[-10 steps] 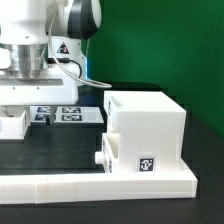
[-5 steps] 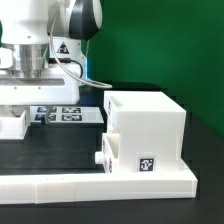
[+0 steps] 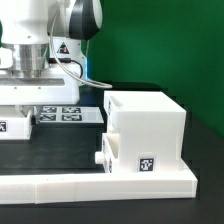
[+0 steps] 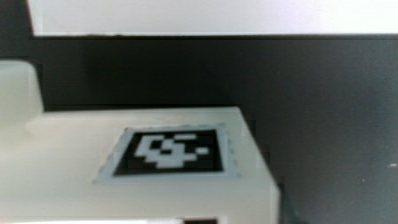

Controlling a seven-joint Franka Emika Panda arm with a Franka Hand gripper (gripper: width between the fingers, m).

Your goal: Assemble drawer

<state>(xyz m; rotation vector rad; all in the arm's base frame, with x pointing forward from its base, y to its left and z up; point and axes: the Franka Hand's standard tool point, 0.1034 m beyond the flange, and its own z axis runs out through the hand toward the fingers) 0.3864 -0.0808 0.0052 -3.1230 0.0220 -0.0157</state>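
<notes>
Spotted the drawer on the black counter at the exterior view's left edge, well apart from the white casing. The gripper over it is nearly closed.

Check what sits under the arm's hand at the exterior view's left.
A small white part bearing a black-and-white tag. The arm covers its top in the exterior view, but it is most likely gripped.
</notes>
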